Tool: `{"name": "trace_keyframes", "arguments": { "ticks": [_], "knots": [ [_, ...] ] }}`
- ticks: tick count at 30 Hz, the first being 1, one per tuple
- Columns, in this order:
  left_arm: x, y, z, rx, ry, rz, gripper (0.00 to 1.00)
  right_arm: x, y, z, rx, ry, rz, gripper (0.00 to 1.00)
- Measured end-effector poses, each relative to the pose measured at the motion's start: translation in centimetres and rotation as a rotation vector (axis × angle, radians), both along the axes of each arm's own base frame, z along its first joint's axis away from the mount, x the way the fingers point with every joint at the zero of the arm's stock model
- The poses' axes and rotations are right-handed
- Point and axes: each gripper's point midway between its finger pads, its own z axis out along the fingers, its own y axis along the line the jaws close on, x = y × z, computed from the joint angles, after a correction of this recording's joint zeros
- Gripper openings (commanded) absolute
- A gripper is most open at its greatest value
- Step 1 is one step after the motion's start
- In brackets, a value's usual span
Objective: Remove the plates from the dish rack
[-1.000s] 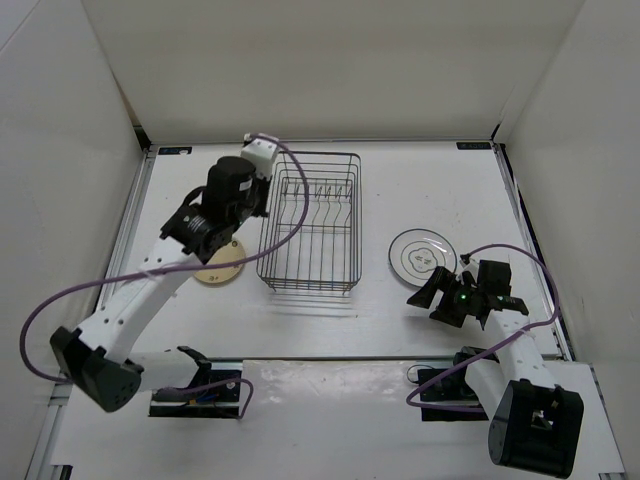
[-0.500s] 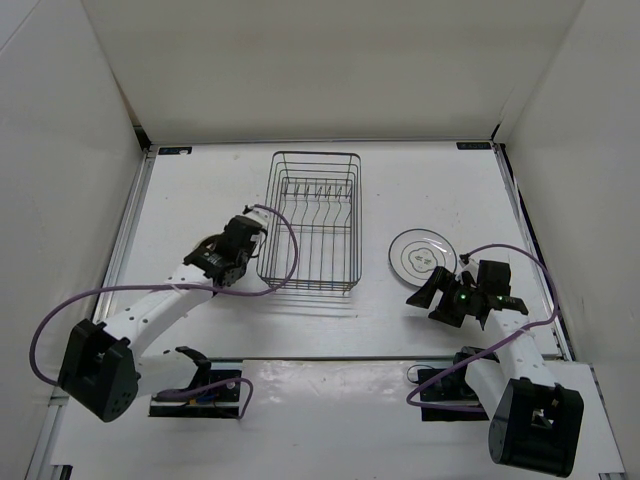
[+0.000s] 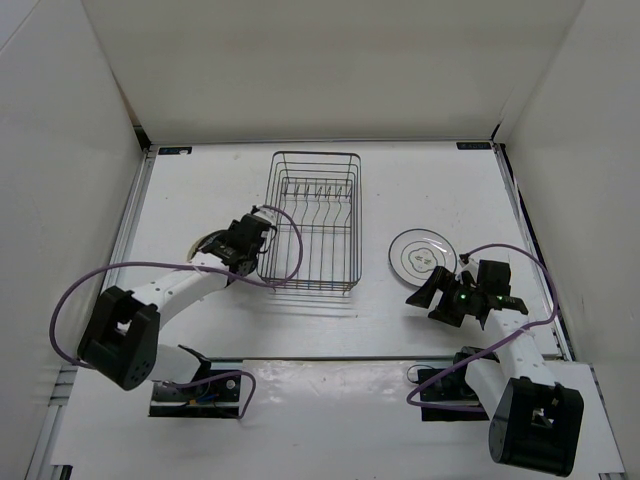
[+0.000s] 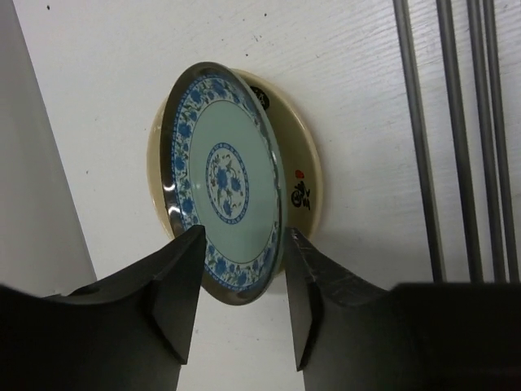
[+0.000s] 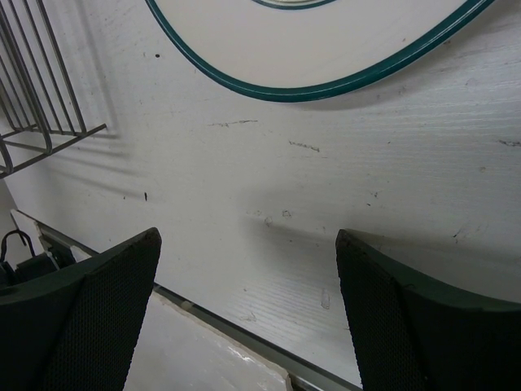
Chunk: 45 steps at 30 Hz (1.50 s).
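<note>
The left pincer point(image 4: 241, 252) is low over the table point(image 4: 366, 65), and its jaws are partly apart. Between the two fingers point(image 4: 175, 301) sits the near rim of the teal plate point(image 4: 224, 179). Each finger is just beside that rim, but I cannot tell if they press it or stand off it. The teal plate has a blue flower pattern. It rests on the tan plate point(image 4: 301, 187), which lies flat on the table under it and shows around its far edge. The teal plate looks a little tilted on it. To the right of this pincer, near but apart from the plates, run the wires of the rack point(image 4: 456, 122).

The right pincer point(image 5: 248, 277) has its jaws wide, and between them is only table. Just ahead of it lies the white plate point(image 5: 326, 32), flat, not touching the fingers. The rack's corner is ahead and to its left, well apart from it.
</note>
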Motion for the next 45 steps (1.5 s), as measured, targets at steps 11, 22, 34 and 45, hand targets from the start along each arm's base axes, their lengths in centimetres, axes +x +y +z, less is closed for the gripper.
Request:
{"name": "trace_keyframes", "arguments": {
  "ticks": [11, 22, 34, 45],
  "knots": [
    [0.0, 0.6, -0.1, 0.018, 0.009, 0.037, 0.94, -0.1, 0.1, 0.0, 0.007, 0.006, 0.004, 0.9],
    [-1.8, -1.4, 3.3, -0.217, -0.02, 0.031, 1.0, -0.1, 0.2, 0.0, 0.01, 0.005, 0.006, 0.9],
    [-8.1, -1.2, 10.4, -0.563, -0.184, -0.005, 1.0, 1.7, 0.3, 3.9, 0.025, -0.058, 0.013, 0.9],
    [-12.1, 1.5, 3.3, -0.51, -0.13, 0.029, 1.0, 3.8, 1.0, 9.8, 0.048, -0.221, 0.033, 0.9]
  ]
}}
